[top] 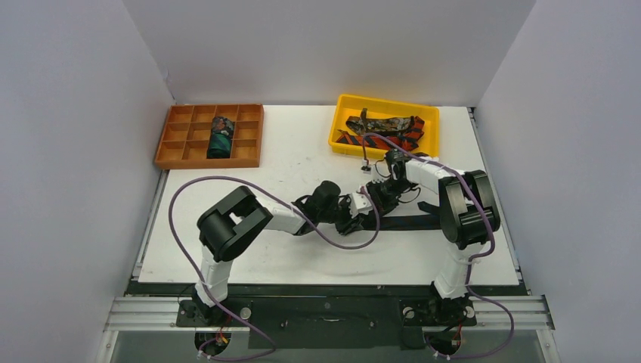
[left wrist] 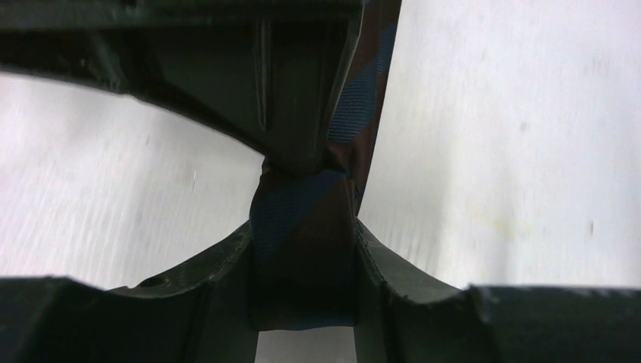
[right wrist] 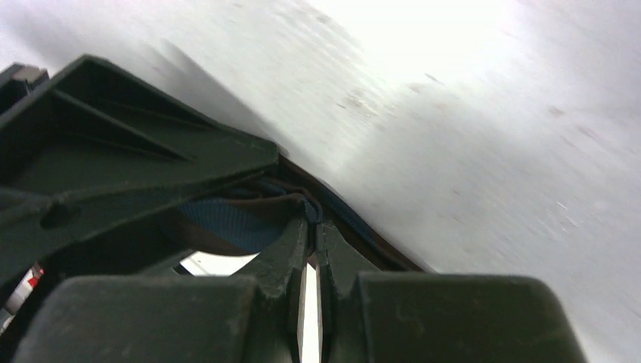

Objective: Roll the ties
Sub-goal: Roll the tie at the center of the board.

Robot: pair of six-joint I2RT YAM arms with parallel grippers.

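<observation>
Lying flat on the white desk (top: 264, 257), a little way in front of the yellow box (top: 338, 127), is the dark tie (top: 412, 221). Its long part runs off to the right, below the box's right end. Its other end is at the two hands, which meet just in front of the box's left half. The left hand (left wrist: 302, 261) is pinching the tie. Its fingers (left wrist: 215, 283) press on both sides of the strip, which looks blue with brown stripes up close. The right hand (right wrist: 314, 227) has its fingers pressed together, and a fold of the same tie is nipped at their tips. Inside the yellow box lie a red tie with black stripes (top: 349, 140) and a spotty brown tie (top: 389, 123). Far to the left of the box sits an orange tray (top: 174, 136) with little square holes, and a rolled-up teal tie (top: 221, 136) rests near its middle
</observation>
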